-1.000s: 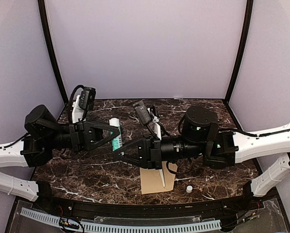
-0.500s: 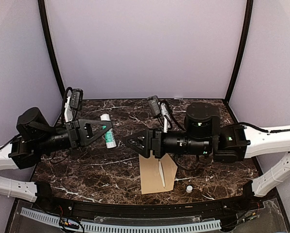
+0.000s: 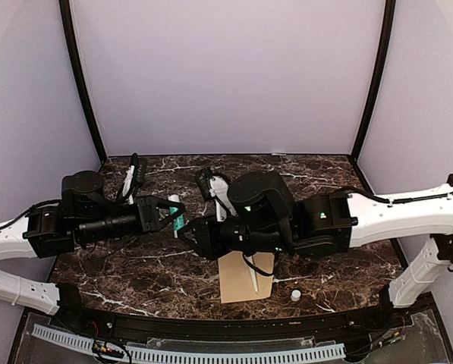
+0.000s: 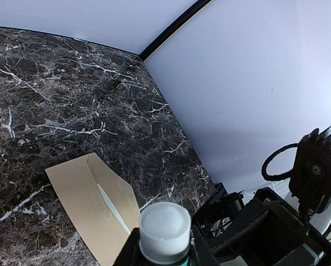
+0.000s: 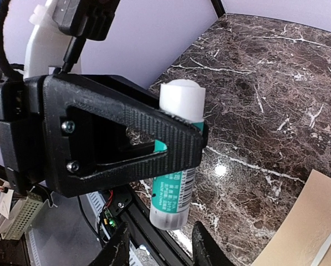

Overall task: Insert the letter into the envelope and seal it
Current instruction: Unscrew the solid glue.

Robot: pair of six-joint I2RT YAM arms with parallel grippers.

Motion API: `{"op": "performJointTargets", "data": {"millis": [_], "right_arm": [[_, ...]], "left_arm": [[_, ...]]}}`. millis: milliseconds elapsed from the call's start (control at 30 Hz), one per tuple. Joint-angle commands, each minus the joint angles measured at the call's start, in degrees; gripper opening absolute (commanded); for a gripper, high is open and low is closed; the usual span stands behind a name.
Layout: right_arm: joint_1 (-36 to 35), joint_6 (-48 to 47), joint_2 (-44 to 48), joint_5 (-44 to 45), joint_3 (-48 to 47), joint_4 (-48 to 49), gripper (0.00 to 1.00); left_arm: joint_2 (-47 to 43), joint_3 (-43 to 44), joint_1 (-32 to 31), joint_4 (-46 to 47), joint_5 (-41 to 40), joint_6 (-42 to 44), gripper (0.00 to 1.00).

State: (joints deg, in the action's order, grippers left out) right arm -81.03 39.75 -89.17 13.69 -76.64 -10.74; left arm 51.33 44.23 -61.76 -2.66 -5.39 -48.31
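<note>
Left claw (image 3: 179, 216) clamped on an upright glue stick (image 5: 173, 191), held above the table (image 3: 135, 265). Right claw (image 5: 164, 249) right below the stick's base, jaws apart, gripping nothing. Envelope (image 3: 237, 280) flat near the table's front edge, thin white strip (image 3: 253, 277) showing on it; can't tell if that's the letter.

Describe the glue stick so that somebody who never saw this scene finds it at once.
Over the dark marble table, the left arm reaches in. Its tool grips the glue stick, a white tube with a green label. Only it is held in the air; the envelope and small white cap lie flat.
</note>
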Motion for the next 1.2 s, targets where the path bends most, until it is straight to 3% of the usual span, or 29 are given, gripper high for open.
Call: {"op": "performJointTargets", "data": {"millis": [0,200,367,600,1000,1167], "right_arm": [[-1.0,0.2,-2.5,3.8,-4.3,-5.1,0.34],[-1.0,-0.2,-4.4,4.6,-7.2,-8.1,0.33],[-1.0,-0.4,-5.7,4.5,-8.5,-8.5,0.41],[-1.1,-0.7,-7.3,4.0,-10.1,-9.4,0.40],[-1.1,-1.0,-7.7,3.6,-9.8,-7.2,0.26],[-1.0,-1.0,-6.7,3.3,-8.3,-5.2,0.14]], "left_arm": [[0.1,1.0,0.1,1.5,-0.1,-0.8,0.00],[0.6,1.0,0.1,2.3,0.7,-0.8,0.00],[0.6,1.0,0.1,2.5,1.2,-0.8,0.00],[0.7,0.7,0.1,4.3,2.2,-0.9,0.00],[0.7,0.5,0.1,4.8,3.4,-0.8,0.00],[0.5,0.3,0.1,5.1,3.8,-0.9,0.00]]}}
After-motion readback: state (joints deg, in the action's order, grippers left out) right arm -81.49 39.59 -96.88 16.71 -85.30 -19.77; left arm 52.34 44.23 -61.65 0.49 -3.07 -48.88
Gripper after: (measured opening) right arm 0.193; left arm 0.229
